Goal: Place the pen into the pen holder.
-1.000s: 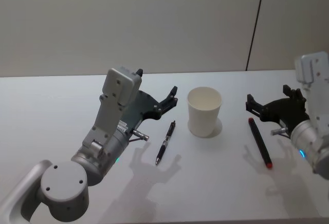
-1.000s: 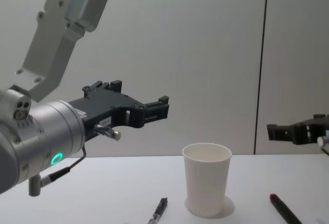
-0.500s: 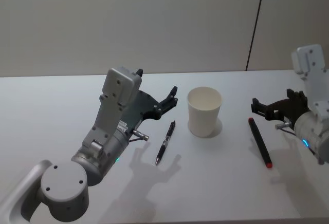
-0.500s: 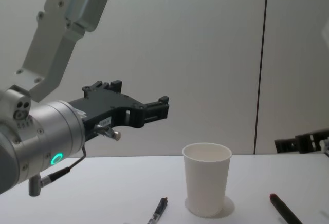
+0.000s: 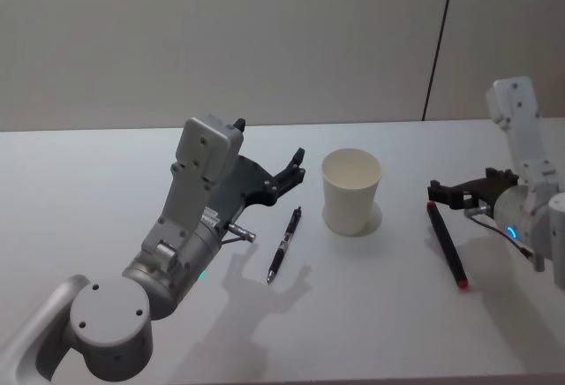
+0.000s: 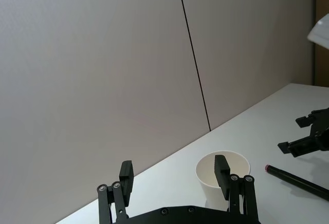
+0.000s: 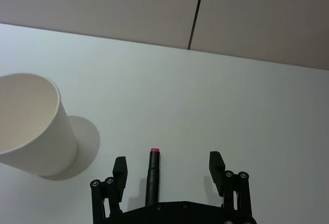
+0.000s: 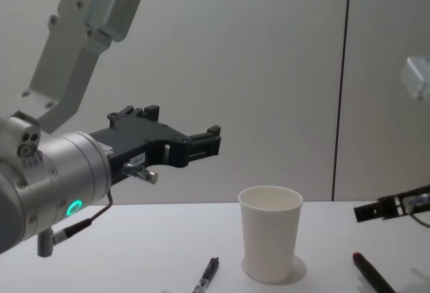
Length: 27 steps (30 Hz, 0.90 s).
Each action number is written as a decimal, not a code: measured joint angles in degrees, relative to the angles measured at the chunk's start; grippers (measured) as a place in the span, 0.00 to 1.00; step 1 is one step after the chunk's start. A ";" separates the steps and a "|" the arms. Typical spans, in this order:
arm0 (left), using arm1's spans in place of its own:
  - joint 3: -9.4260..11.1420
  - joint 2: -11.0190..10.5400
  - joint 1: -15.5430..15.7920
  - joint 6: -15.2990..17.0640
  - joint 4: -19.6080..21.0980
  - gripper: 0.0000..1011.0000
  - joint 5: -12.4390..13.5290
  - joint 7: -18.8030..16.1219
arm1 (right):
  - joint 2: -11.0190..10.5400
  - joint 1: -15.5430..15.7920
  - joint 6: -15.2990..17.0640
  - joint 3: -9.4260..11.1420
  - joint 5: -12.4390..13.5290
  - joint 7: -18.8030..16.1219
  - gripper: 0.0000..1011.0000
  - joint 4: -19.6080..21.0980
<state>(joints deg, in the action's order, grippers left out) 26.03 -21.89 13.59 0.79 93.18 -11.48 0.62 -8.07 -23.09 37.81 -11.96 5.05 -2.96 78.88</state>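
White paper, tapered with a rolled rim, the pen holder (image 5: pixel 351 192) stands upright mid-table (image 5: pixel 97 182), a black click pen (image 5: pixel 284 244) lying flat to its left and a dark red-tipped pen (image 5: pixel 446 244) flat to its right, both outside it. The step in hand looks like the reach: the right gripper (image 5: pixel 439 194) hovers low over the red-tipped pen's far end, jaws spread wide and empty, while the left gripper (image 5: pixel 291 171) hangs above the table near the black pen, equally wide and empty. Next, I'd judge, the right one must drop until it straddles the thin barrel, then close without rolling it away.
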 joint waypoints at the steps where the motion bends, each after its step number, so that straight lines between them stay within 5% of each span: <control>1: 0.00 0.00 0.00 0.00 0.00 0.99 0.00 0.00 | 0.27 -0.62 0.14 -0.04 0.03 -0.07 0.99 -1.11; 27: 0.00 0.00 0.00 0.00 0.00 0.99 0.00 0.00 | 4.65 -9.65 3.56 -0.34 2.14 1.69 0.99 -17.45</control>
<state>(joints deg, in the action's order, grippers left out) 26.02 -21.89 13.59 0.79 93.18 -11.48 0.62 -3.42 -32.73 41.37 -12.31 7.19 -1.27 61.43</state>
